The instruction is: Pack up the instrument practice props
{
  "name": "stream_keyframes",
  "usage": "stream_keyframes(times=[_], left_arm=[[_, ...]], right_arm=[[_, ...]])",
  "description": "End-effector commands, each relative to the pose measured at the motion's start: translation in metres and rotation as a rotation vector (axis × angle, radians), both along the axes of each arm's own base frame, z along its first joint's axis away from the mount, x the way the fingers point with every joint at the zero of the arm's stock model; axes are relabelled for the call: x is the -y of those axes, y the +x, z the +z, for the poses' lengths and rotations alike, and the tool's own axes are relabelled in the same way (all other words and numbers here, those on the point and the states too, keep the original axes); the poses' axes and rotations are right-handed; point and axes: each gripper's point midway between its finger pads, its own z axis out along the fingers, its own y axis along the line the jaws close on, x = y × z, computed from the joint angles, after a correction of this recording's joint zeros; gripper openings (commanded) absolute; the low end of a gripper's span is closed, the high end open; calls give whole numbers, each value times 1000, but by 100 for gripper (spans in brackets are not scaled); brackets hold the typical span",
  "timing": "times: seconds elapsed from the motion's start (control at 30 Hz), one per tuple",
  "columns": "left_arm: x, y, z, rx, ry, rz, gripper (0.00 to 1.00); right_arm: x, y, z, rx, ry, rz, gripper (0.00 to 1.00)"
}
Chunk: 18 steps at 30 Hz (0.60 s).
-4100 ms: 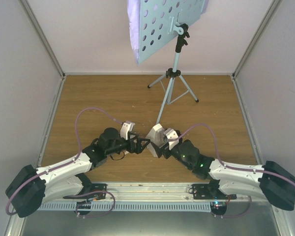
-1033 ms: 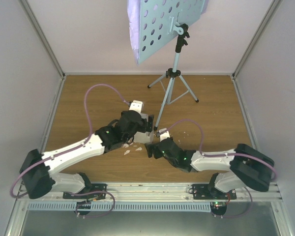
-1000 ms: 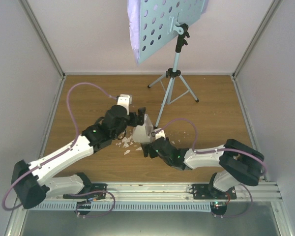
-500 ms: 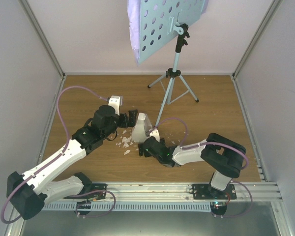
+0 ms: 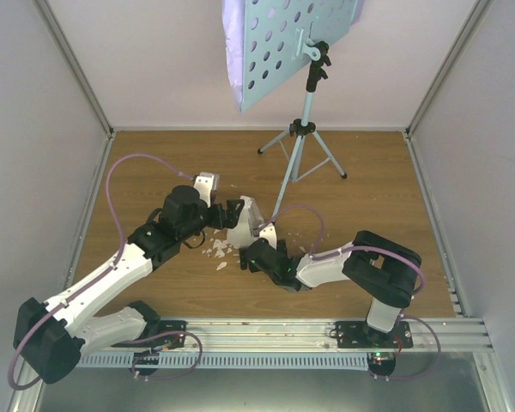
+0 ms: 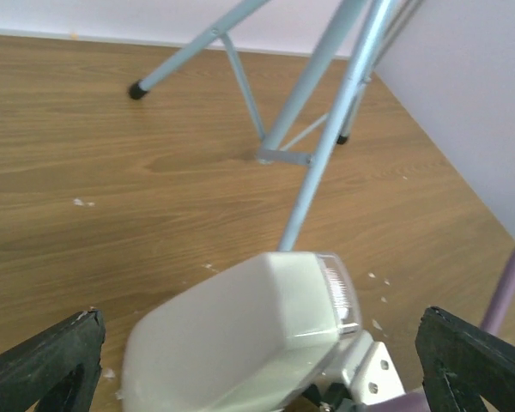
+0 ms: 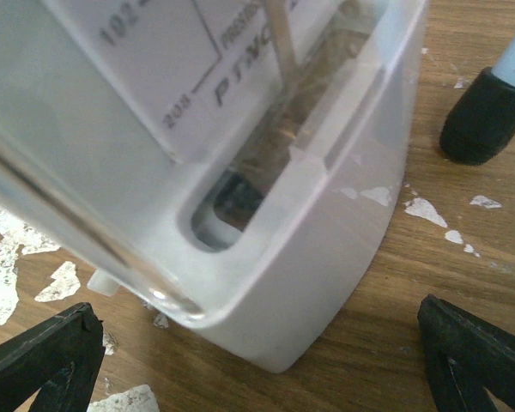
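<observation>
The small white metronome [image 5: 245,225] stands tilted on the wooden floor between my two grippers. My left gripper [image 5: 233,212] is open just left of it. In the left wrist view the metronome [image 6: 240,343] fills the gap between the wide-spread fingers [image 6: 43,365]. My right gripper [image 5: 255,251] is open at its near side. The right wrist view shows the metronome's clear front and base [image 7: 309,257] close up, above the open fingers [image 7: 481,352]. The light-blue music stand [image 5: 293,43] stands at the back, with lilac sheet-music pages [image 5: 233,60] on its desk.
The stand's thin pole [image 6: 326,154] and tripod legs spread just beyond the metronome. One black rubber foot [image 7: 485,112] is close to its right. White crumbs [image 5: 216,251] litter the floor by the grippers. Walls enclose the floor on three sides.
Both arms have moved slightly left with the metronome between them. White crumbs have appeared on the floor. In the last half second the left gripper closed in on it slightly.
</observation>
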Motion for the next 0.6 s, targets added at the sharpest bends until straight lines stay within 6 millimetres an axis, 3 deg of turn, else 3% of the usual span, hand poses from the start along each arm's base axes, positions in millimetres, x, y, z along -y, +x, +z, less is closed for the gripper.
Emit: stream_keyframes(times=[0.0,0.23,0.4,0.57], left_arm=[[22,0,13,47,-69,-111,99],[27,1,10,35,-76,-130,99],[34,-3,2,14,-75,-173,96],[44,-3,-13,-45,-83,-210,94]], right_arm=[[16,-4,-8,0,-21,-51,100],[16,-1,-8,19,-36,-50,90],[8,-4,-1,34,1,1,99],[17,-6,3,56,9,8,99]])
